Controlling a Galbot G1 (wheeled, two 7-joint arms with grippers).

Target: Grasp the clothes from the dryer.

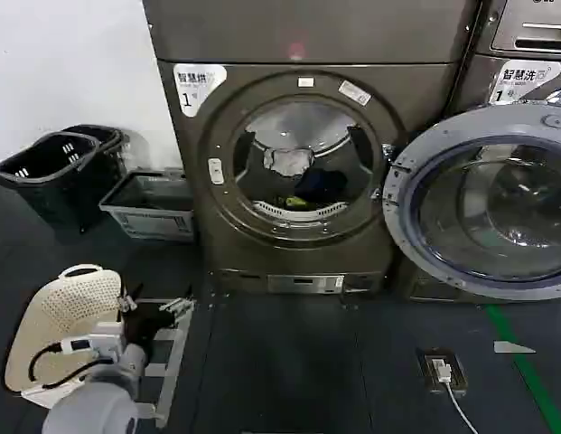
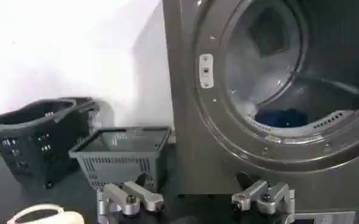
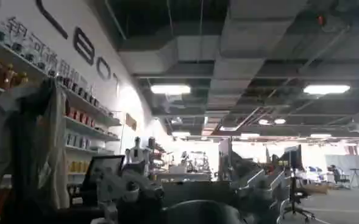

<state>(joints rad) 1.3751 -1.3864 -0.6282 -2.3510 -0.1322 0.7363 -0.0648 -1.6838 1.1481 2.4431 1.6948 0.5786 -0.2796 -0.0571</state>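
The dryer stands straight ahead with its grey-rimmed glass door swung open to the right. In its drum lie the clothes: a whitish-grey piece, a dark blue piece and a small yellow-green piece. My left gripper hangs low near the floor, well short of the dryer and left of the porthole. In the left wrist view this gripper is open and empty, facing the dryer's front, with the dark blue piece inside. My right gripper is open and points up toward the ceiling.
Two black baskets and a grey crate stand against the wall left of the dryer. A white perforated basket sits by my left arm. A second machine stands behind the open door. A floor socket and green tape lie at the right.
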